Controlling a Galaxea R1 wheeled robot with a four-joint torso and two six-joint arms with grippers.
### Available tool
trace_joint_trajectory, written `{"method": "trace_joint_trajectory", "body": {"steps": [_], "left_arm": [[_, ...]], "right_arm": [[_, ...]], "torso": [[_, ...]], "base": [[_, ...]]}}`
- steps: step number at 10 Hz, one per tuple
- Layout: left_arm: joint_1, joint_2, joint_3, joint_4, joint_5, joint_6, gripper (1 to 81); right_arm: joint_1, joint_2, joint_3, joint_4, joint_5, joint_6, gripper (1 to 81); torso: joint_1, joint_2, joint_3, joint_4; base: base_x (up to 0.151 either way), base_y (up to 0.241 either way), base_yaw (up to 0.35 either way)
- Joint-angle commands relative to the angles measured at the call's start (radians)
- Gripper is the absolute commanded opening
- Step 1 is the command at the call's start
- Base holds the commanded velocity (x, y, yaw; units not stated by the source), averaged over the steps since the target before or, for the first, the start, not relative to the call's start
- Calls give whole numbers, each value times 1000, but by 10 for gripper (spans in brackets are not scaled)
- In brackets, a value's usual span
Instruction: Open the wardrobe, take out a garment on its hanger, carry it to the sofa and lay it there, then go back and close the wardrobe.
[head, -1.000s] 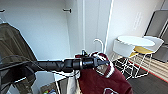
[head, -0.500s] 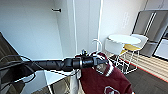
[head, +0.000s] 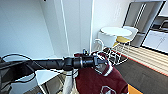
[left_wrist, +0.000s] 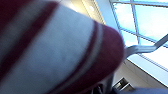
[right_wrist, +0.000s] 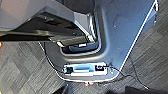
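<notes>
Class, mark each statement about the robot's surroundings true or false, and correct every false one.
1. A maroon jacket with a white-trimmed collar hangs at the left end effector. True.
2. The round table is black. False: it is white.
3. One chair has a yellow seat. True.
4. The jacket lies on a blue sofa. False: it hangs from the outstretched arm.

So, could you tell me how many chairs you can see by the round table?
2: a white chair in front of the round white table, and another with a yellow seat at the table's right. Others may be hidden.
</notes>
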Motion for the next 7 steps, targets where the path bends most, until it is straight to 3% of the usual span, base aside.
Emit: {"method": "trace_joint_trajectory", "body": {"steps": [1,7], "left_arm": [[-187,16,27,16,-78,11,10],[-187,10,8,16,-56,11,10]], "right_arm": [[10,2,9,-9,-50,-1,811],[10,1,9,-9,-50,-1,811]], "torso": [[0,0,0,0],[0,0,-5,0]], "base": [[0,0,-252],[0,0,-255]]}}
